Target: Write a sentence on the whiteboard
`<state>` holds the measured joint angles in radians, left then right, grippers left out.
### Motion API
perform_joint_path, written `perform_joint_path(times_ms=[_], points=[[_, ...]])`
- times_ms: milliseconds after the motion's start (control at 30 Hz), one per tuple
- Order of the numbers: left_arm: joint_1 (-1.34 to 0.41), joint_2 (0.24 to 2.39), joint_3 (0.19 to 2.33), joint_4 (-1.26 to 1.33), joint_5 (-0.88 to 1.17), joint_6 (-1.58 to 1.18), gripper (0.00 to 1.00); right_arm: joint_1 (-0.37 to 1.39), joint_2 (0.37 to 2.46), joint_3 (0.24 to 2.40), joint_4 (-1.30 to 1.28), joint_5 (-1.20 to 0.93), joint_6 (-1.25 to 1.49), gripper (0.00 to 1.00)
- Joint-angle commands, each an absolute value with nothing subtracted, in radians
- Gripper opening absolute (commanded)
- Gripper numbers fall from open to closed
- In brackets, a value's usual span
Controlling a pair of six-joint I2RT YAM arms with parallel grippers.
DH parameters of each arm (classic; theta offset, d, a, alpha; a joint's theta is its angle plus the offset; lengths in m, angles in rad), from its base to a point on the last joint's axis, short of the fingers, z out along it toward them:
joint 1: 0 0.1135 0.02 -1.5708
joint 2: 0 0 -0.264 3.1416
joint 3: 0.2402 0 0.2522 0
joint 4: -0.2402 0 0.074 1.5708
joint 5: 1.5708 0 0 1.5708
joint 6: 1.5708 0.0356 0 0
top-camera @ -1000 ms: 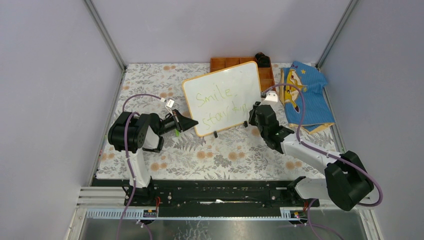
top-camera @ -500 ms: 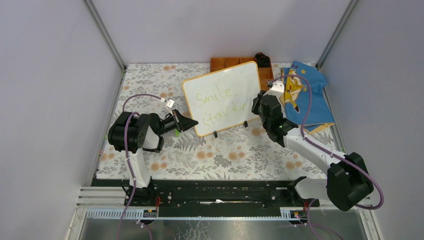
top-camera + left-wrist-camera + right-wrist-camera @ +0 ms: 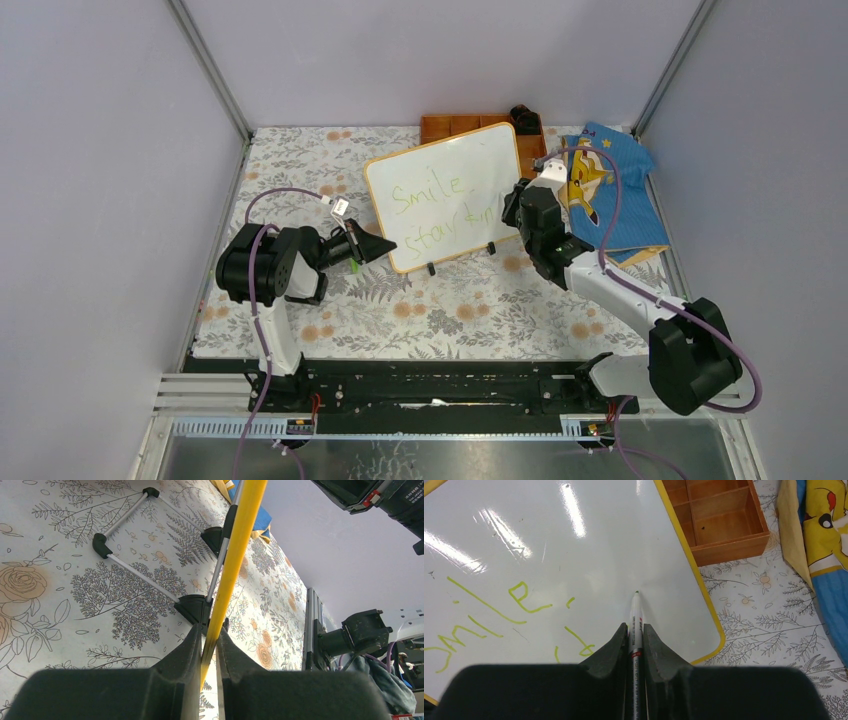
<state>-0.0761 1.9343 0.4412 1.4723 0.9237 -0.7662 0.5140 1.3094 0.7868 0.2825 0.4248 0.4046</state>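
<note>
Finishing the second line looks like the step in hand. The whiteboard (image 3: pixel 470 150) stands tilted on its black feet at the far middle of the table (image 3: pixel 450 300), just in front of the orange tray (image 3: pixel 450 125). The sentence (image 3: pixel 440 205) in yellow-green reads "Smile" above "stay kin", so I judge one letter is left.

My right pincer (image 3: pixel 512 208) is clamped on the marker (image 3: pixel 634 622). Its tip sits over bare white to the right of the last strokes, near the board's right edge. I cannot tell whether the tip touches the surface.

My left pincer (image 3: pixel 210 630) is clamped on the board's yellow frame (image 3: pixel 240 530) at the near left edge, bracing it.

To do this well, I should press lightly, because a propped board gives way under a hard push. The left grip should stay firm while the right writes. Little room remains before the frame, so the last letter must be narrow and in line with the others. The ink is pale, so slow, even strokes should help it show. I should lift straight off at the end to avoid a stray tail.
</note>
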Motion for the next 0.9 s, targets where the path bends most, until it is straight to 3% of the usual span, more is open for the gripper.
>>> perform_joint_path(times_ms=[0, 867], points=[[-0.074, 1.942, 0.439, 1.364, 0.885, -0.746, 0.00, 0.508, 1.315, 0.826, 0.348, 0.413, 0.407, 0.00], [-0.074, 1.944, 0.440, 1.361, 0.884, -0.746, 0.00, 0.501, 1.338, 0.767, 0.346, 0.433, 0.425, 0.00]])
